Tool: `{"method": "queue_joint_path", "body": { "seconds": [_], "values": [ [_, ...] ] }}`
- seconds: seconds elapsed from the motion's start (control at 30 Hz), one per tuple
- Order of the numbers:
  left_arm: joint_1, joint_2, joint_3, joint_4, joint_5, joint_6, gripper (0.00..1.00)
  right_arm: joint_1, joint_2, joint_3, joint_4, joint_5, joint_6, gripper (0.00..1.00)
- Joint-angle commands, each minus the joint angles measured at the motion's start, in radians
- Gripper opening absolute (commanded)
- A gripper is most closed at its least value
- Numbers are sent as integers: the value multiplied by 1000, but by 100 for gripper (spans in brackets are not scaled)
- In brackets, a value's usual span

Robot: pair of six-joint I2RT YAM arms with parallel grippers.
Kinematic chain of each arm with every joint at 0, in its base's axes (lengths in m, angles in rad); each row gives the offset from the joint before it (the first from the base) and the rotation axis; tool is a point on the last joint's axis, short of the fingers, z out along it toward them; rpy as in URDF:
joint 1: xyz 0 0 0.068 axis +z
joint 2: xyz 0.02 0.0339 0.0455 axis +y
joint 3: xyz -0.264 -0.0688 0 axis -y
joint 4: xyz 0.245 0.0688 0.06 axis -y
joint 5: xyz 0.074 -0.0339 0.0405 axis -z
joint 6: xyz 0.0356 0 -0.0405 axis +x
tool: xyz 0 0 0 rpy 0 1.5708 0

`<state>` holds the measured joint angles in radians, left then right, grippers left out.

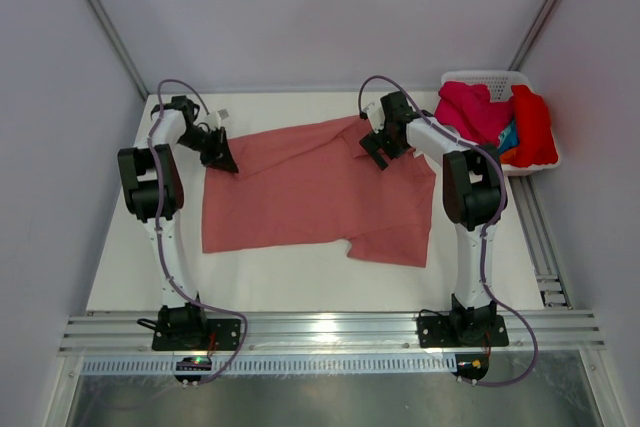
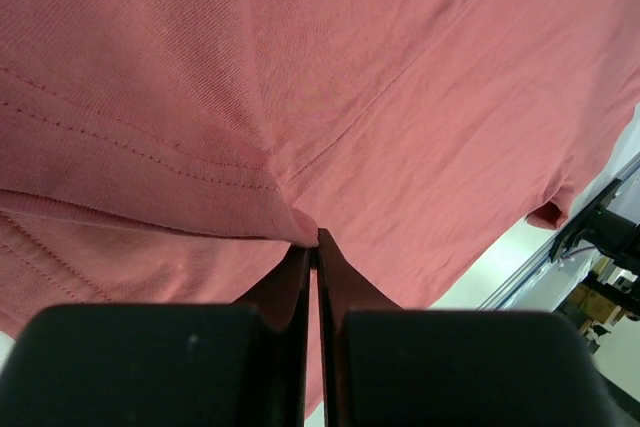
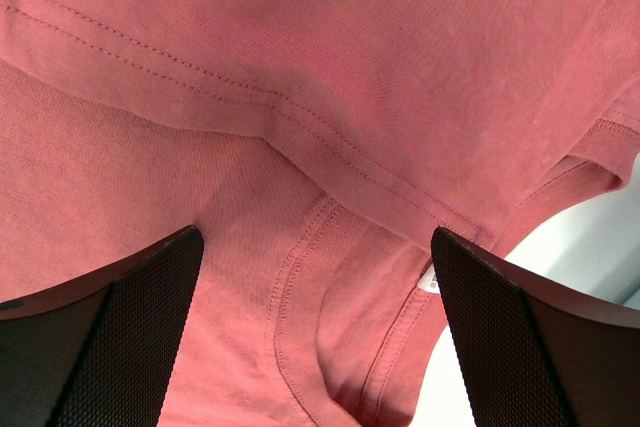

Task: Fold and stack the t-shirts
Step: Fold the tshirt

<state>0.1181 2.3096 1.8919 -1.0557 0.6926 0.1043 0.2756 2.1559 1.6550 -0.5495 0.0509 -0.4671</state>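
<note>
The white surface (image 1: 300, 282) carries one pink t-shirt (image 1: 310, 197), which lies spread sideways across its middle. It is mostly flat but rumpled, with a sleeve (image 1: 390, 247) turned out at the near right. One fold runs along its far side, and no stack of folded shirts shows anywhere on the surface. At the far right corner stands a white basket (image 1: 480, 78), and the rest sit in it, bunched and unfolded: a magenta t-shirt (image 1: 468, 107), a red t-shirt (image 1: 535, 127) and, between them, a glimpse of blue and orange cloth (image 1: 508, 139) too small to tell apart. By my reading the job is at its very start: the first shirt is laid out and its far side is already folded over toward the middle, while every other shirt waits in the basket. The left end effector (image 2: 315, 244) is clenched on a pinch of the pink t-shirt at its far left corner, by the stitched hem (image 2: 140, 142). The right end effector (image 3: 315, 237) is released, its fingers wide apart on either side of the collar (image 3: 300, 297), grasping nothing; whether it touches the cloth I cannot tell.
</note>
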Motion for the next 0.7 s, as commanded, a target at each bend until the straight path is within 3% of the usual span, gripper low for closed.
{"method": "queue_joint_path", "body": {
  "seconds": [0.0, 0.67],
  "values": [
    [5, -4, 10, -3, 4, 8, 0, 8, -59, 2, 14, 18, 10, 99],
    [58, -22, 78, -44, -24, 34, 0, 8, 36, 141, 20, 15, -1, 99]
  ]
}}
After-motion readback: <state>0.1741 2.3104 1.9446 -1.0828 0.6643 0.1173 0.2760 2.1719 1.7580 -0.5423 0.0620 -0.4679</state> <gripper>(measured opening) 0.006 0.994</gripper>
